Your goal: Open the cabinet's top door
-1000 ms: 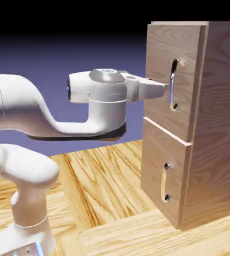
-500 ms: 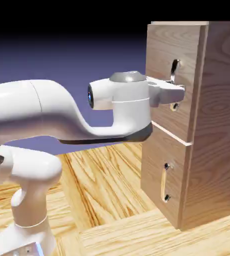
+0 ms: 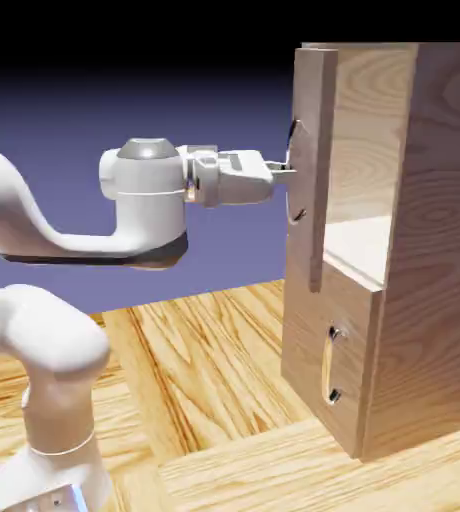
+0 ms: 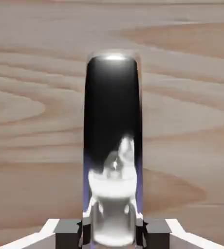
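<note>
Blue-violet backdrop, wood-grain table [image 3: 214, 370] | top door [image 3: 312, 170]: partly open, on cabinet [image 3: 444, 240] front, upper interior exposed | jaws [image 3: 286, 170]: closed on curved handle [image 4: 113, 194] | remaining: probably wider swing, then release

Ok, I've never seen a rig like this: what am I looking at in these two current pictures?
One picture stands off to the side: a white robot arm reaches to a wooden cabinet on a wood-patterned surface. Its top door is open, showing the light interior; the lower door is shut. The other looks along the arm's hand, close up on that door's wood. The jaws are closed on the door's shiny curved handle, so the handle is what's held.
</note>
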